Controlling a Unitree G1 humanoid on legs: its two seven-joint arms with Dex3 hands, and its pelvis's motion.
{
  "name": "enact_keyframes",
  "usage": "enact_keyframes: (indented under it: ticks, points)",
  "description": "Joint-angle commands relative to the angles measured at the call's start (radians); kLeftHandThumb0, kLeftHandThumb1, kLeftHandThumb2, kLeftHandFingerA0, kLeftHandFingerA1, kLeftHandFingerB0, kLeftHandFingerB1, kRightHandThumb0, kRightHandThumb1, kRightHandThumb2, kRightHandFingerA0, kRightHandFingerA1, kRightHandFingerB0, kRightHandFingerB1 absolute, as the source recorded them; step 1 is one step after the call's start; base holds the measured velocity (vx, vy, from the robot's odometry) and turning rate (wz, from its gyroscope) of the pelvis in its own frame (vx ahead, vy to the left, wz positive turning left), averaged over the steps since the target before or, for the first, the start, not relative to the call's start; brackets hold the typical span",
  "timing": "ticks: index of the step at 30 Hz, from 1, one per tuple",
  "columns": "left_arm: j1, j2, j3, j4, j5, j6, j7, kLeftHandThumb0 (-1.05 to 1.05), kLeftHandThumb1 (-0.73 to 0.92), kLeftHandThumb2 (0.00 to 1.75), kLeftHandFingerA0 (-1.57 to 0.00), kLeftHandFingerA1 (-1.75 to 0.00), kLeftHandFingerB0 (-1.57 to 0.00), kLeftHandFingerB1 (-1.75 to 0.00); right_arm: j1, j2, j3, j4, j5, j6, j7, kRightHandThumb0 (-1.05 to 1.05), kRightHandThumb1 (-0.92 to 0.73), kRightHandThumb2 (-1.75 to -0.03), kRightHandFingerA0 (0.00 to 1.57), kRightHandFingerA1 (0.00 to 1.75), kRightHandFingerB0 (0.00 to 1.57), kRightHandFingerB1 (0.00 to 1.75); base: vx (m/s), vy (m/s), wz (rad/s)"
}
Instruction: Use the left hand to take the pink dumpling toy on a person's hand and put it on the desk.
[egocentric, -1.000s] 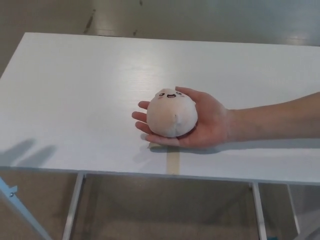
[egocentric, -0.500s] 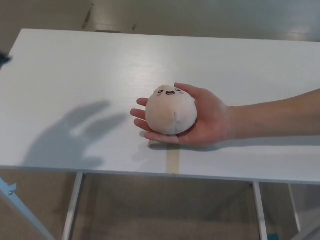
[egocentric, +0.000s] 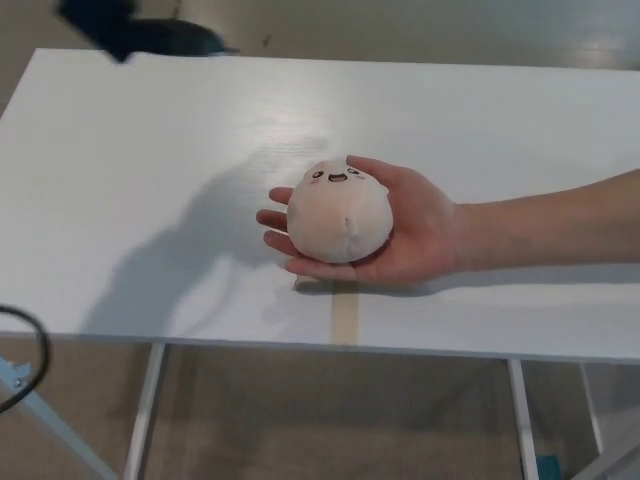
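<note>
Head view: the pink dumpling toy (egocentric: 339, 220) sits in the upturned palm of a person's hand (egocentric: 405, 232), which reaches in from the picture's right and rests low over the white counter (egocentric: 150, 150). The toy's little face turns up toward the camera. At the top left corner a dark, blurred shape shows above the counter's far edge; it is most likely the robot's left hand (egocentric: 135, 32), and it is well apart from the toy. Whether its fingers are spread or pressed together cannot be told from the blur. A broad shadow lies on the counter just left of the toy. The right hand does not show.

By this picture the task is barely begun: nothing is grasped, the toy is untouched on the palm, and the reach, the take and the setting down all remain.
</note>
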Motion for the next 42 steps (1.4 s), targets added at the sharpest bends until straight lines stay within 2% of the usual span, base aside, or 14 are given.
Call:
enact_keyframes:
  ticks: [1, 8, 9, 15, 17, 18, 21, 22, 24, 25, 37, 38, 40, 42]
  points:
    - [-0.158, -0.137, -0.241, 0.179, 0.330, 0.125, -0.029, -0.63, 0.45, 0.55, -0.19, -0.30, -0.21, -0.28, -0.001, -0.012, -0.012, 0.006, 0.008, 0.017, 0.036, -0.24, -0.65, -0.59, 0.66, 0.46, 0.50, 0.41, 0.00, 0.000, 0.00]
    - [-0.189, -0.214, -0.367, 0.284, 0.421, 0.162, -0.029, -0.65, 0.45, 0.55, -0.19, -0.30, -0.18, -0.28, -0.009, -0.009, -0.019, 0.003, 0.013, 0.015, 0.036, -0.23, -0.66, -0.60, 0.64, 0.46, 0.51, 0.41, 0.00, 0.000, 0.00]
    - [-0.183, -0.231, -0.396, 0.300, 0.444, 0.169, -0.024, -0.33, 0.17, 0.81, 0.00, -0.48, 0.00, -0.47, -0.009, -0.008, -0.019, 0.002, 0.013, 0.013, 0.039, -0.23, -0.66, -0.60, 0.64, 0.45, 0.50, 0.41, 0.00, 0.000, 0.00]
    - [-0.132, -0.270, -0.469, 0.318, 0.494, 0.203, -0.015, -0.33, 0.17, 0.81, 0.00, -0.48, 0.00, -0.47, 0.000, -0.006, -0.017, 0.002, 0.008, 0.014, 0.038, -0.23, -0.67, -0.60, 0.63, 0.45, 0.50, 0.41, 0.00, 0.000, 0.00]
    - [-0.115, -0.279, -0.487, 0.318, 0.507, 0.212, -0.016, -0.65, 0.45, 0.55, -0.19, -0.31, -0.15, -0.28, 0.002, -0.006, -0.017, 0.002, 0.007, 0.013, 0.033, -0.23, -0.67, -0.60, 0.63, 0.45, 0.50, 0.41, 0.00, 0.000, 0.00]
    - [-0.105, -0.282, -0.498, 0.312, 0.514, 0.222, -0.021, -0.33, 0.17, 0.81, -0.01, -0.49, 0.00, -0.47, 0.002, -0.006, -0.016, 0.002, 0.006, 0.014, 0.034, -0.24, -0.67, -0.60, 0.64, 0.45, 0.50, 0.41, 0.00, 0.000, 0.00]
    - [-0.085, -0.294, -0.516, 0.306, 0.529, 0.246, -0.038, -0.33, 0.17, 0.81, -0.01, -0.49, 0.00, -0.47, 0.002, -0.007, -0.013, 0.004, 0.001, 0.016, 0.032, -0.24, -0.67, -0.60, 0.64, 0.45, 0.50, 0.41, 0.00, 0.000, 0.00]
    - [-0.077, -0.298, -0.521, 0.306, 0.527, 0.255, -0.049, -0.65, 0.45, 0.55, -0.20, -0.32, -0.18, -0.28, 0.001, -0.005, -0.013, 0.005, 0.001, 0.018, 0.031, -0.24, -0.67, -0.60, 0.65, 0.46, 0.50, 0.41, 0.00, 0.000, 0.00]
    - [-0.062, -0.307, -0.514, 0.294, 0.517, 0.282, -0.064, -0.64, 0.45, 0.55, -0.18, -0.31, -0.17, -0.27, -0.001, -0.006, -0.016, 0.005, 0.004, 0.020, 0.033, -0.25, -0.67, -0.60, 0.65, 0.46, 0.51, 0.41, 0.00, 0.000, 0.00]
    - [-0.053, -0.314, -0.506, 0.289, 0.513, 0.294, -0.070, -0.33, 0.17, 0.81, -0.01, -0.49, 0.00, -0.46, -0.002, -0.006, -0.017, 0.005, 0.005, 0.020, 0.034, -0.25, -0.67, -0.60, 0.65, 0.46, 0.52, 0.42, 0.00, 0.000, 0.00]
    - [0.050, -0.367, -0.497, 0.292, 0.587, 0.291, -0.054, -0.32, 0.17, 0.80, -0.01, -0.49, 0.00, -0.47, -0.009, -0.002, -0.014, 0.001, 0.002, 0.020, 0.039, -0.25, -0.67, -0.60, 0.63, 0.45, 0.50, 0.41, 0.00, 0.000, 0.00]
    - [0.060, -0.370, -0.498, 0.294, 0.595, 0.288, -0.057, -0.62, 0.44, 0.54, -0.18, -0.30, -0.18, -0.27, -0.010, -0.001, -0.012, 0.001, 0.000, 0.021, 0.039, -0.25, -0.67, -0.60, 0.63, 0.45, 0.50, 0.41, 0.00, 0.000, 0.00]
    - [0.076, -0.370, -0.498, 0.295, 0.606, 0.272, -0.055, -0.59, 0.45, 0.54, -0.20, -0.31, -0.18, -0.28, -0.009, -0.001, -0.013, 0.001, 0.000, 0.019, 0.039, -0.25, -0.67, -0.60, 0.63, 0.45, 0.50, 0.41, 0.00, 0.000, 0.00]
    - [0.115, -0.383, -0.467, 0.311, 0.584, 0.229, -0.017, -0.29, 0.65, 0.59, -0.75, -0.66, -0.51, -0.36, -0.011, 0.000, -0.012, 0.000, 0.001, 0.019, 0.040, -0.25, -0.67, -0.60, 0.62, 0.45, 0.49, 0.41, 0.00, 0.000, 0.00]
